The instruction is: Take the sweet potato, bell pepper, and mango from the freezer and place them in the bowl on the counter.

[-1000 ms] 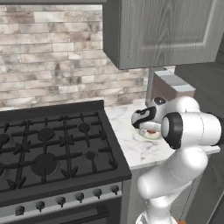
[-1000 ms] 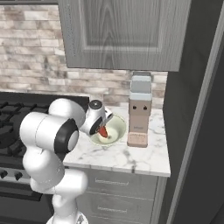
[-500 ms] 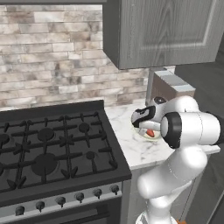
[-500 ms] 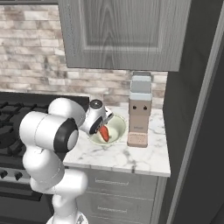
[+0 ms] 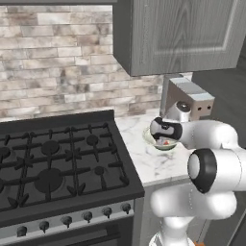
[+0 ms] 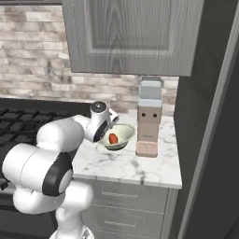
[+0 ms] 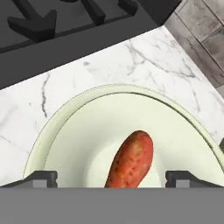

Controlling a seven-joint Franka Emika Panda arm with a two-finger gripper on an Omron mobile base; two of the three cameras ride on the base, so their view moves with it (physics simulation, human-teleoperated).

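Observation:
The sweet potato (image 7: 131, 159), a reddish-orange lump, lies loose in the pale cream-green bowl (image 7: 87, 131). My gripper (image 7: 113, 178) hangs just above it, open, with a dark fingertip on either side and neither touching. The right base view shows the sweet potato (image 6: 113, 138) in the bowl (image 6: 123, 133) on the white marble counter (image 6: 130, 165), right beside my hand. In the left base view the bowl (image 5: 166, 145) sits partly behind my wrist. The freezer's dark grey side (image 6: 205, 121) rises on the right. The bell pepper and mango are out of view.
A black gas stove (image 5: 57, 163) borders the counter on the left. A beige box-shaped appliance (image 6: 149, 121) stands just right of the bowl. A grey wall cabinet (image 6: 130, 32) hangs low above the counter, and a brick wall runs behind.
My gripper has opened and let go of the sweet potato. It was held upright over the bowl and now lies in it. The arm has clearly shifted.

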